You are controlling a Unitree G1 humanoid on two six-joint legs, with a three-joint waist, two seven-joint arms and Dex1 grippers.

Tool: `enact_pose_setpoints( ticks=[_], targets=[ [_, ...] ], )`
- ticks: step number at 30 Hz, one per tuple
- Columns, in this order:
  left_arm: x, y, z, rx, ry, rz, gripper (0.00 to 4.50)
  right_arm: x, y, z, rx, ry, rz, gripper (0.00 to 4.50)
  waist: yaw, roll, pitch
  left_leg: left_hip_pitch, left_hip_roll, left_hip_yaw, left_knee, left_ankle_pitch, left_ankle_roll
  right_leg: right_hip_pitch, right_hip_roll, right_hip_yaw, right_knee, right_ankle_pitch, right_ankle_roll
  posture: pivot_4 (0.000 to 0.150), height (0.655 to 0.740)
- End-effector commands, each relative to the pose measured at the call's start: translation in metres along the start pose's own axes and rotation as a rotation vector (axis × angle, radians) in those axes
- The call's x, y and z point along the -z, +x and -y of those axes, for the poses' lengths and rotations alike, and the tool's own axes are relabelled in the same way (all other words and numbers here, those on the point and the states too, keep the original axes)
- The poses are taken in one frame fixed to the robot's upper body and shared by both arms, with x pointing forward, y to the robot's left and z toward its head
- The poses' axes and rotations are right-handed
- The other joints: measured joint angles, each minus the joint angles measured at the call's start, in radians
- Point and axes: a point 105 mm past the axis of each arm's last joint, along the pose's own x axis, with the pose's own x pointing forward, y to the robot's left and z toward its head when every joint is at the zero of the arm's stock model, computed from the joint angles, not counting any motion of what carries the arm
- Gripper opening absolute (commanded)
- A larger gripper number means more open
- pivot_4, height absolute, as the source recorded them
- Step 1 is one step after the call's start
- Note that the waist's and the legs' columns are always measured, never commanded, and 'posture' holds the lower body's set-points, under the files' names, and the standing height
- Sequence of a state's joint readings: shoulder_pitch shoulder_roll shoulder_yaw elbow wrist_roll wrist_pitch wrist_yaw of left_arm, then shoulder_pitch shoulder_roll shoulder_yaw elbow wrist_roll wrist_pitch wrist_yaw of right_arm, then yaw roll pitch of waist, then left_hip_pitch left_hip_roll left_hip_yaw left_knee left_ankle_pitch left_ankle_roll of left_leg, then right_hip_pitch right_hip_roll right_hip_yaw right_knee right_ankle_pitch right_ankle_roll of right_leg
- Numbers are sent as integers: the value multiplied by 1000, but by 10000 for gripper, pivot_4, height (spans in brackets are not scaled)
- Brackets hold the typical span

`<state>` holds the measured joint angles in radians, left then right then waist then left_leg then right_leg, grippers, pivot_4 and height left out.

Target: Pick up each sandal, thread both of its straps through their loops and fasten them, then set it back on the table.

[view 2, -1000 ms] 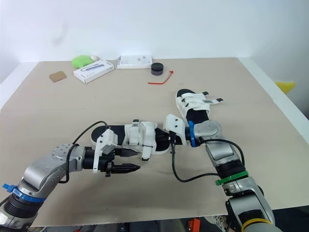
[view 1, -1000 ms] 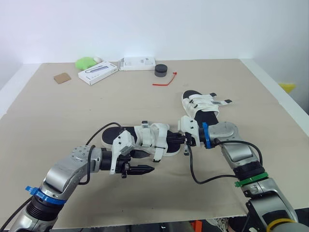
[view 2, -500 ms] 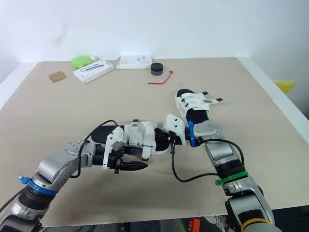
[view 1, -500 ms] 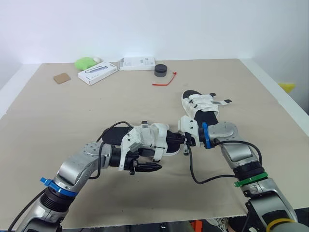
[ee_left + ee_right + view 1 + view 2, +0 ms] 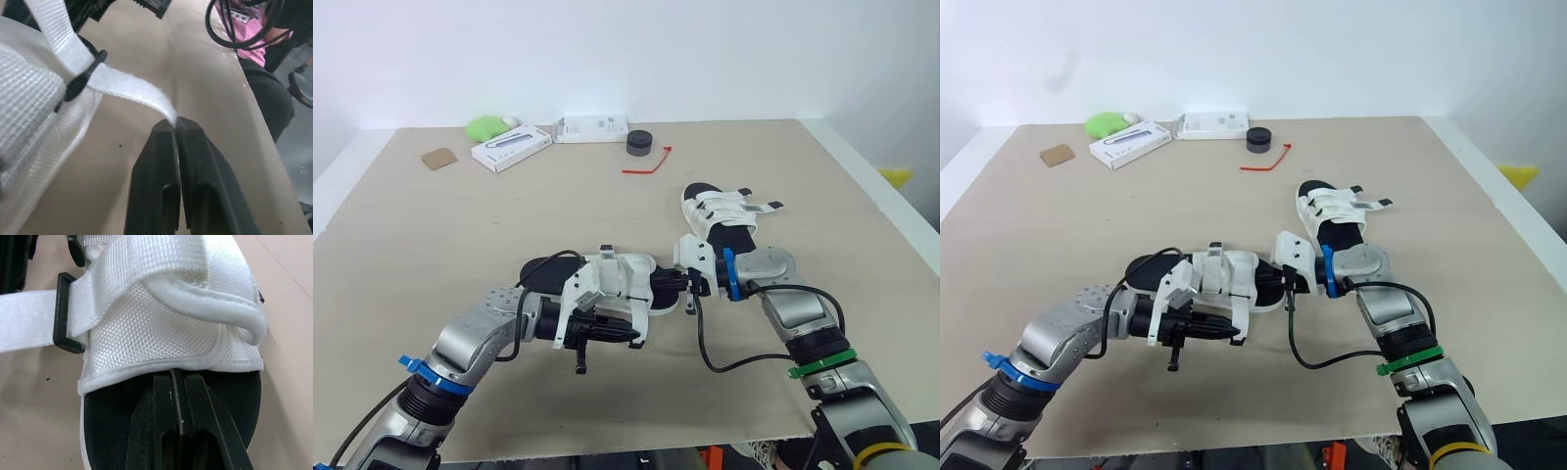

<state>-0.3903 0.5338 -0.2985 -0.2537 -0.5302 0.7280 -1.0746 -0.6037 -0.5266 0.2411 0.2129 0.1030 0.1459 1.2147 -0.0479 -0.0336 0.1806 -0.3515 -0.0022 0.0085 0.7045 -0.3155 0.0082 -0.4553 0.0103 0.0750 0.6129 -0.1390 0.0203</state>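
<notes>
Since one second ago, the left gripper (image 5: 176, 122) has advanced across the table (image 5: 431, 245) to the near sandal (image 5: 607, 279) at mid-table. Right gripper (image 5: 177, 377) rests shut over its insole. Left fingers pinch the strap (image 5: 132, 88) tip beyond its loop (image 5: 80, 81). Bare surface toward the front edge permits pulling.

on the tan table (image 5: 1449, 255) the near sandal (image 5: 1197, 277) lies between two grippers: the left gripper (image 5: 1234, 336), fingers together, has its tips at the end of a white strap (image 5: 1238, 315) hanging off the sandal's side, and the right gripper (image 5: 1271, 281) meets its right end. the far sandal (image 5: 1332, 217) lies just beyond the right arm. along the far edge sit a green lump (image 5: 1105, 123), two white boxes (image 5: 1131, 143), a black puck (image 5: 1258, 139), a red tie (image 5: 1268, 160) and a brown card (image 5: 1057, 155).
</notes>
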Motion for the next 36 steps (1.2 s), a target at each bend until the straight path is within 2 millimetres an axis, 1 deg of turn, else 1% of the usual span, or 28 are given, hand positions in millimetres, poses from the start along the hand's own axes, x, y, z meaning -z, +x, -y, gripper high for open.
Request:
enact_pose_setpoints(
  ticks=[1, 7, 10, 16, 20, 22, 24, 25, 26, 28, 30, 31, 32, 36],
  targets=[
    [-6, -5, 13, 66, 20, 4, 127, -2, -3, 1, 3, -17, -9, 0, 0, 0, 0, 0, 0, 0, 0, 0, 0, 0, 0, 0, 0, 0, 0, 1500, 7400],
    [4, -20, 32, 117, 2, -26, 127, -1, -3, 0, 0, -15, -12, 0, 0, 0, 0, 0, 0, 0, 0, 0, 0, 0, 0, 0, 0, 0, 0, 1500, 7400],
    [5, -21, 37, 131, -9, -25, 127, -1, -3, -1, -3, -16, -12, 0, 0, 0, 0, 0, 0, 0, 0, 0, 0, 0, 0, 0, 0, 0, 0, 1500, 7400],
    [5, -20, 35, 114, 5, -24, 127, -2, -2, 0, -9, -20, -11, 0, 0, 0, 0, 0, 0, 0, 0, 0, 0, 0, 0, -1, 0, -1, -1, 1500, 7400],
    [4, -19, 28, 77, 89, -32, 127, -2, -2, -1, -13, -23, -11, 0, 0, 0, 0, 0, 0, 0, 0, 0, 0, 0, 0, -1, 0, -1, -1, 1500, 7400],
    [3, -20, 29, 82, 142, -38, 5964, -2, -2, -1, -14, -23, -12, 0, 0, 0, 0, 0, 0, 0, 0, 0, 0, 0, 0, 0, 0, -1, -1, 1500, 7400],
    [3, -22, 33, 101, 205, -49, 14481, -2, -2, -1, -14, -24, -13, 0, 0, 0, 0, 0, 0, 0, 0, 0, 0, 0, 0, 0, 0, -1, -1, 1500, 7400],
    [2, -25, 33, 103, 271, -61, 18889, -2, -2, -1, -14, -25, -14, 0, 0, 0, 0, 0, 0, 0, 0, 0, 0, 0, 0, 0, 0, -1, -1, 1500, 7400],
    [2, -28, 33, 100, 342, -77, 22348, -2, -2, -1, -15, -26, -15, 0, 0, 0, 0, 0, 0, 1, 0, 0, 0, -1, 0, 0, 0, -1, -1, 1500, 7400],
    [3, -35, 33, 100, 513, -121, 31511, -2, -2, -1, -15, -26, -16, 0, 0, 0, 0, 0, 0, 1, 0, 0, 0, 0, 0, 0, 0, -1, -1, 1500, 7400],
    [4, -40, 31, 100, 674, -152, 38173, -2, -3, -1, -16, -26, -16, 0, 1, 0, 0, 0, 0, 3, 0, 0, 0, 0, 0, 0, 0, -1, -1, 1500, 7400],
    [3, -41, 30, 98, 747, -159, 42620, -1, -3, -1, -17, -26, -16, 0, 1, 0, 0, 0, 0, 4, 0, 0, 0, 0, 0, 0, 0, -1, -1, 1500, 7400],
    [0, -42, 28, 94, 844, -160, 43981, -1, -2, -1, -18, -26, -16, 0, 1, 0, 0, 0, 0, 4, 0, 0, 0, 0, -1, 0, -1, -1, -1, 1500, 7400],
    [-5, -40, 23, 85, 1156, -144, 43981, -2, -1, -1, -23, -27, -13, 0, 2, 0, 0, 0, 0, 6, 0, 0, 0, 0, -1, 1, -1, -1, -1, 1500, 7400]
  ],
)
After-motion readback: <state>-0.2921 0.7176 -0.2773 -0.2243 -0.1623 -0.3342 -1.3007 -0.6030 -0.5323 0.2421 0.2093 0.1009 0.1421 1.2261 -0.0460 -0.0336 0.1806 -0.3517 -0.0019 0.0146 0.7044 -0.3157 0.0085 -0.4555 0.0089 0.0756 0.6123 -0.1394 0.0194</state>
